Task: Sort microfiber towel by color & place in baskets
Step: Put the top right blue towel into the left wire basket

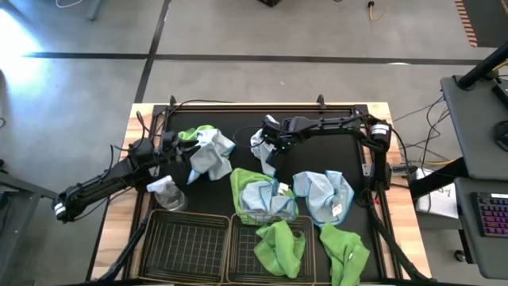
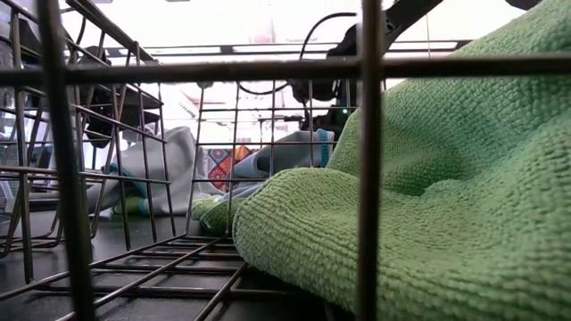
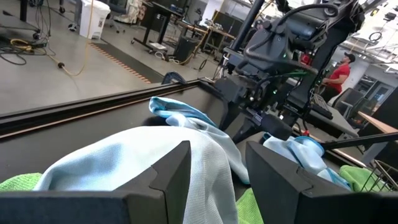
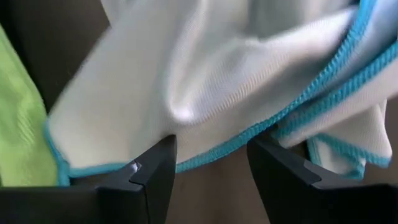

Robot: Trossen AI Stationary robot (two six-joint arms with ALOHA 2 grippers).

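Left gripper (image 1: 184, 152): fingers spread, pushed against a pale blue towel (image 1: 211, 152) at the mat's rear left.
Right gripper (image 1: 267, 148): fingers apart, over another blue towel (image 1: 261, 154) mid-mat.
Baskets: left basket (image 1: 185, 246) bare; right basket (image 1: 242, 253) holds a green towel (image 1: 281, 247).
Bench: other towels lie near the baskets.

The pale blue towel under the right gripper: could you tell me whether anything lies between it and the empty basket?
Yes. A green towel and a blue one lie just beyond the baskets, roughly along the way from the blue towel at the right gripper.
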